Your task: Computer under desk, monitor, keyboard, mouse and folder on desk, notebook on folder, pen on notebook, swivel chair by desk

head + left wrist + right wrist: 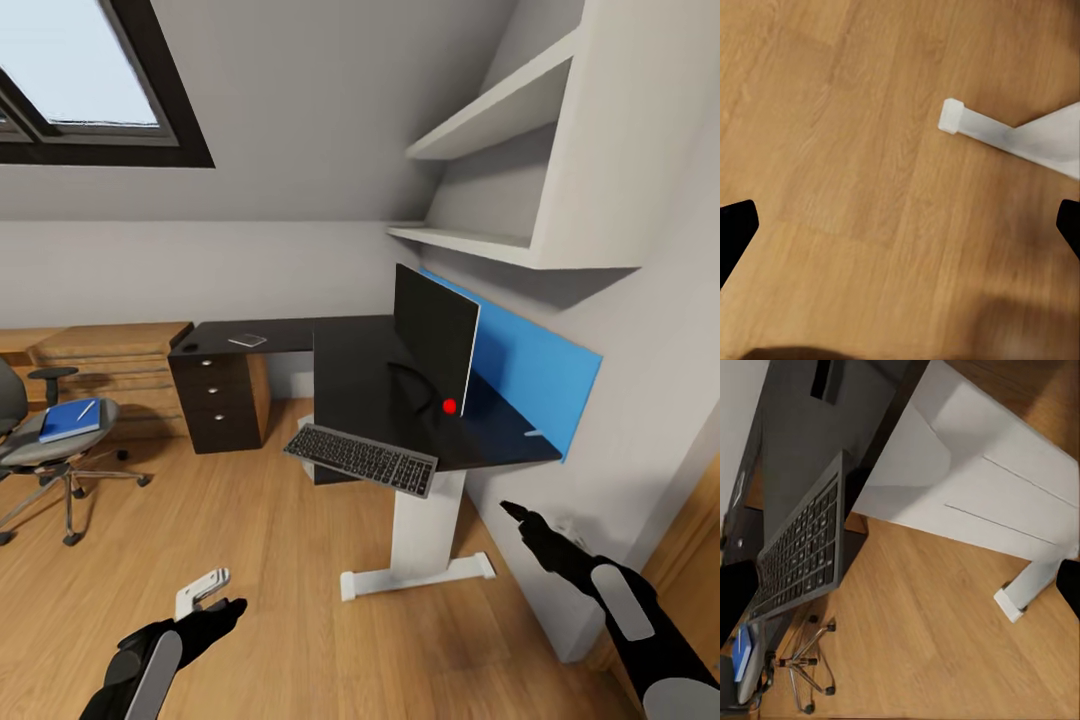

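Overhanging, keyboard at desk edge, before monitor.

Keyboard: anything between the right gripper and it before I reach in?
Nothing visible. The keyboard overhangs the desk's front edge, and only open air over the floor lies between it and the right gripper. The monitor stands behind it.
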### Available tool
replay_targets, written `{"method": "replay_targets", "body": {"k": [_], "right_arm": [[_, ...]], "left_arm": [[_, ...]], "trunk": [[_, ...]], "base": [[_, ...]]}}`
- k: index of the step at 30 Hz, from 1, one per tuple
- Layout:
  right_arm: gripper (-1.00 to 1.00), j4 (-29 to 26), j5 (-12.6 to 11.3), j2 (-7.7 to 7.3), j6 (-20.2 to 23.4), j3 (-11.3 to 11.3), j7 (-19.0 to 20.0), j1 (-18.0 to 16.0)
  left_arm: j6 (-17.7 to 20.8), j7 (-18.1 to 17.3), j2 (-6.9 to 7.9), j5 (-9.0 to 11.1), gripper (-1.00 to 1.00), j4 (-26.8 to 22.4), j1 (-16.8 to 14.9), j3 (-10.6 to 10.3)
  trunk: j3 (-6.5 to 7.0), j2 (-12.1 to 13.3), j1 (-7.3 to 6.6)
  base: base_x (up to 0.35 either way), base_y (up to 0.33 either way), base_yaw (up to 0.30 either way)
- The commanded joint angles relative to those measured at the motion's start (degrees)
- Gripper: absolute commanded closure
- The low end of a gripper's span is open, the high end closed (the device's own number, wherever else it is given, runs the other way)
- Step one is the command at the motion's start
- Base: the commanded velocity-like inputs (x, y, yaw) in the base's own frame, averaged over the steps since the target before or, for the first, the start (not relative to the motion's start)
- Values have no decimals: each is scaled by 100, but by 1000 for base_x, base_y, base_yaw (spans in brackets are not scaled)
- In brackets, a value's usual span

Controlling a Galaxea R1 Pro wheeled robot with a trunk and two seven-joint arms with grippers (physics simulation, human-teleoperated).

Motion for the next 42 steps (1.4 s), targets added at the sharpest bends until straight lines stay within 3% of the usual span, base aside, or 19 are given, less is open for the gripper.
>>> {"method": "replay_targets", "body": {"k": [1, 10, 11, 15, 21, 42], "right_arm": [[-100, -2, 14, 0, 49, -23, 89, -2], [-100, -15, 308, -3, 113, 11, 602, 14], [-100, -24, 367, -4, 117, 17, 817, 18], [-100, -31, 468, -4, 120, 30, 1091, 20], [-100, -31, 611, 8, 119, 244, 1795, 22], [-100, 0, 624, 6, 116, 262, 1905, 22]], "left_arm": [[23, 44, 6, 64, -100, -3, -4, 10], [11, 39, 36, 53, -100, 19, -6, 4], [-19, 38, 36, 48, -100, 18, -6, 5], [-110, 38, 40, 49, -100, 22, -6, 5], [-240, 37, 45, 60, -100, 65, -6, 4], [-251, 44, 45, 53, -100, 140, -6, -4]], "trunk": [[-25, -45, 23], [-186, -406, 220], [-204, -446, 242], [-276, -607, 330], [-384, -847, 462], [-761, -1690, 923]], "base": [[0, 0, 0], [0, 0, 0], [0, 0, 0], [0, 0, 0], [0, 0, 0], [0, 0, 0]]}}
